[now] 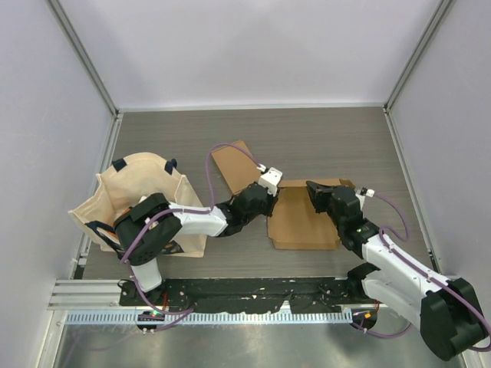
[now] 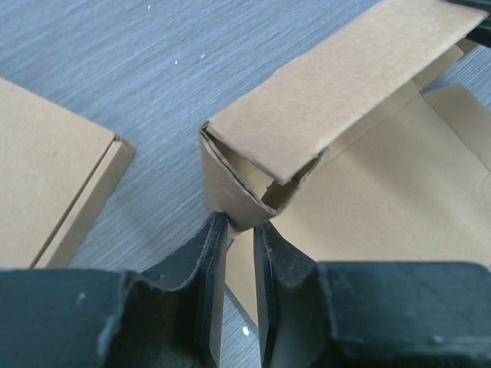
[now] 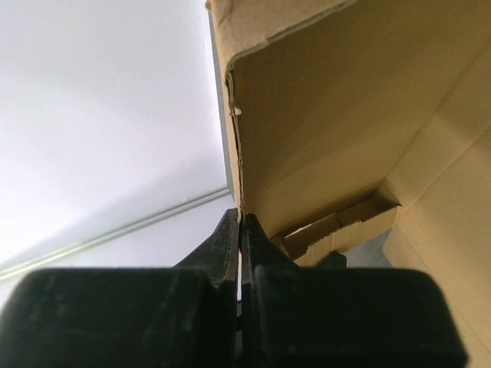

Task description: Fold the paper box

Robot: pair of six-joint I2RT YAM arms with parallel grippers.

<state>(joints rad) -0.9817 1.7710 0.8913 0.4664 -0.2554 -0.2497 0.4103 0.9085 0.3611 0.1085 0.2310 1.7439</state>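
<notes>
Top view, left to right: a cream tote bag (image 1: 138, 192) was parked at 9 o'clock on the grey wood-grain table (image 1: 330, 142), up against the left wall. Plain white walls (image 1: 245, 46) were set around three sides, with metal frame posts (image 1: 84, 57) in the corners and a black rail (image 1: 230, 290) along the 6 o'clock edge.

A flat cardboard piece (image 1: 230, 162) was lying at about 11 o'clock from the paper box (image 1: 303, 226), which was sitting just right of the table's centre, partly folded.

The left gripper (image 2: 239, 224) was at the box's 10 o'clock corner, jaws nearly together with the folded corner at the tips, not yet gripped. A raised flap could be seen leaning over that corner.

The right gripper (image 3: 240, 218) was clamped tight on the box's upright wall at the 12 o'clock edge, with thin card squeezed between the fingers.
</notes>
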